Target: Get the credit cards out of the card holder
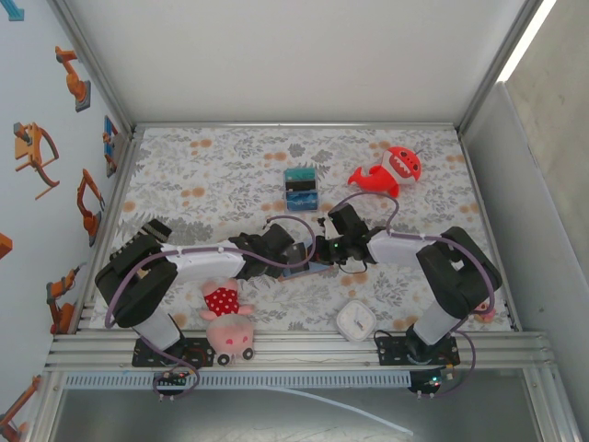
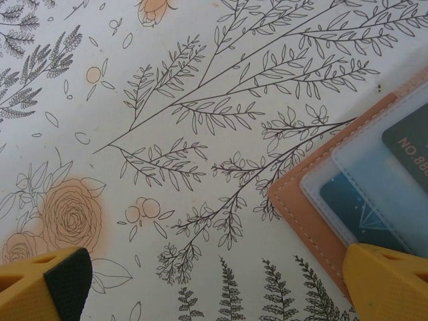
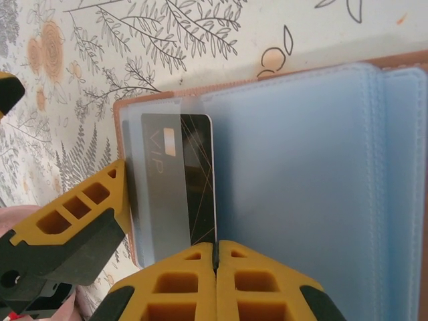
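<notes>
One dark card (image 3: 177, 180) (VIP), at right hand (image 3: 215, 254)

- Floral tablecloth (image 1: 212, 175), white with grey leaf sprigs and orange roses, covers the table; the same print shows close up in the left wrist view (image 2: 167, 134) and the right wrist view (image 3: 134, 40).
- Striped box (image 1: 301, 189), teal, black and blue, at centre far side of the cloth.
- Red shark plush (image 1: 391, 171), white teeth showing, just right of the box, apart from it.
- Pink pig plush (image 1: 226, 319) with a red polka-dot top, at near edge, left of centre.
- White square gadget (image 1: 355, 321), near edge, right of centre; type unclear.
- Orange robot-arm stickers (image 1: 37, 152) on left wall.
- Aluminium rail (image 1: 304, 351) along the near edge.
</notes>
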You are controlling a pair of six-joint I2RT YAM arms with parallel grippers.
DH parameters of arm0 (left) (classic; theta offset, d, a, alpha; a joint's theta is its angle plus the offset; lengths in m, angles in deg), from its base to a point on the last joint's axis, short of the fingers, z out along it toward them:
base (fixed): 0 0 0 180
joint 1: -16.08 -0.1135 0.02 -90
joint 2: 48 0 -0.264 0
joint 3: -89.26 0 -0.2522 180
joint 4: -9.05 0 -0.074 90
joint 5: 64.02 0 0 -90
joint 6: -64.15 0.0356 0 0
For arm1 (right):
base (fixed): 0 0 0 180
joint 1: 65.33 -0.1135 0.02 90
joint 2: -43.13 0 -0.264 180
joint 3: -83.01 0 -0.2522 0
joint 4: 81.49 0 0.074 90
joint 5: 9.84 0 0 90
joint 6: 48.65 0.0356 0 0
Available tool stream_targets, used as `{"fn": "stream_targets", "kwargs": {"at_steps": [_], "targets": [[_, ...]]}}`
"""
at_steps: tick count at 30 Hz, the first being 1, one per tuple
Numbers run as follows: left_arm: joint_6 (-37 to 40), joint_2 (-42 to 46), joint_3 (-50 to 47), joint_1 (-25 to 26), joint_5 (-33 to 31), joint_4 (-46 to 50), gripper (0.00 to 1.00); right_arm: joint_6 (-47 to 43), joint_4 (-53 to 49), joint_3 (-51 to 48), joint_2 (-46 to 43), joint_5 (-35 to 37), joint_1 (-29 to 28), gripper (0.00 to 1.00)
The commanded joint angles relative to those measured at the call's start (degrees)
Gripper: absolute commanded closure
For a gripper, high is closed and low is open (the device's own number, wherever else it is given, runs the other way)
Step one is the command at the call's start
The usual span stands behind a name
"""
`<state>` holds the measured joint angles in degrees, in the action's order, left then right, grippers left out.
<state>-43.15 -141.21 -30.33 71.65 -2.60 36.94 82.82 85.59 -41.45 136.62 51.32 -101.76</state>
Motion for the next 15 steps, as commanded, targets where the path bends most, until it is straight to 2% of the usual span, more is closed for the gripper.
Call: {"fn": "stream_targets", "kwargs": {"at_steps": [1,15], "targets": [[1.43,-0.99,0.46,0.06,-1.49,1.42,0.03,-2.02,-2.51,1.55,-1.3,1.33,0.47,1.0],[3.99,5.56,1.17,0.11,-1.02,-2.41,0.03,-1.57,-2.37,1.2,-2.0,1.86,0.48,1.0]]}}
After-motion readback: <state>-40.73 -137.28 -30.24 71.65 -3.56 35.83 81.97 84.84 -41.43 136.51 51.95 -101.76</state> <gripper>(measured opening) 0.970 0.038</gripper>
